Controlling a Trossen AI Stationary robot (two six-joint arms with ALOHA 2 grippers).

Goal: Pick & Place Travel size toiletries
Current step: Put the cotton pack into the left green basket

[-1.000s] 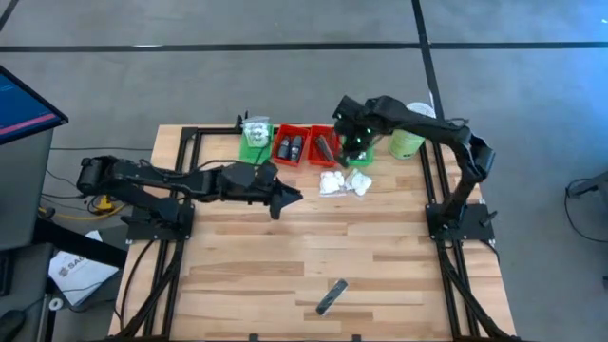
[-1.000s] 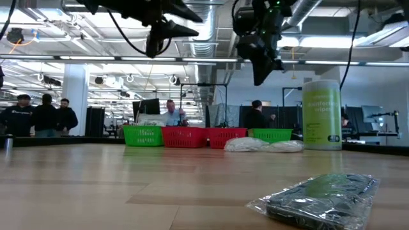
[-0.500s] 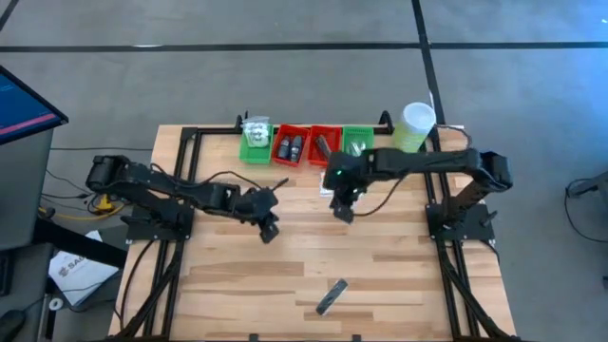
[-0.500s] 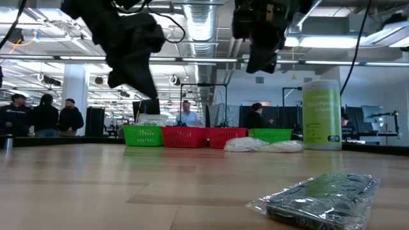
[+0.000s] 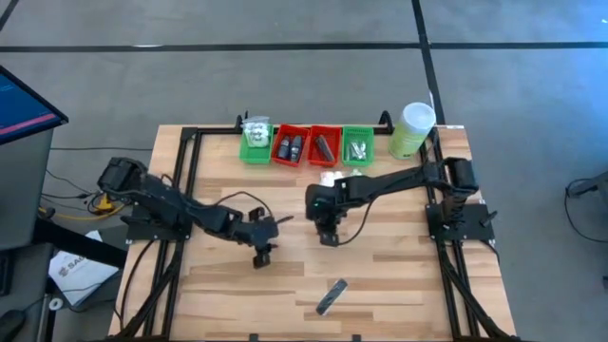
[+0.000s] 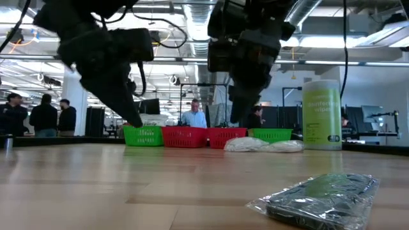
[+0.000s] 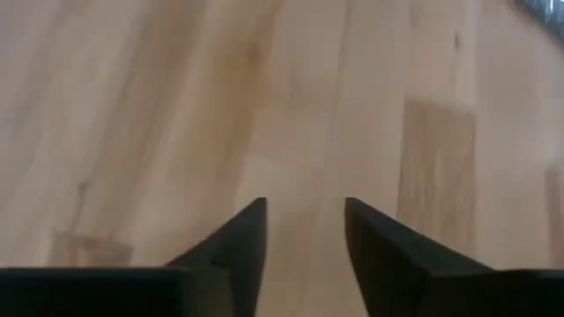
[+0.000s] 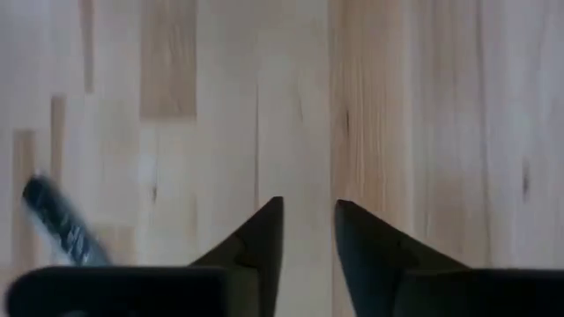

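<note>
— Where were the two hands at that moment?

— Both over the middle of the wooden table [image 5: 399, 256]. The left hand [image 5: 260, 258] pointed down at bare boards, its fingers [image 7: 231, 246] spread a little, with nothing between them. The right hand [image 5: 326, 235] hung just to its right, also slightly spread and holding nothing; only wood showed between its fingers [image 8: 256, 238].

— And the toiletries?

— One dark grey bar in a clear wrapper [image 5: 331, 296] lay alone near the front edge of the table, well apart from both hands. In the low view it filled the near corner [image 6: 319, 198]. White soft packets [image 6: 262, 145] sat near the back, just in front of the row of trays.

— What about those trays?

— A green tray [image 5: 255, 141], two red trays [image 5: 306, 145] and another green one [image 5: 358, 144] stood side by side along the back edge, each with small items in it. The pale green canister [image 5: 411, 130] stood upright beside the last tray.

— Anyone around?

— People [image 6: 43, 118] stood far off in the room behind.
</note>
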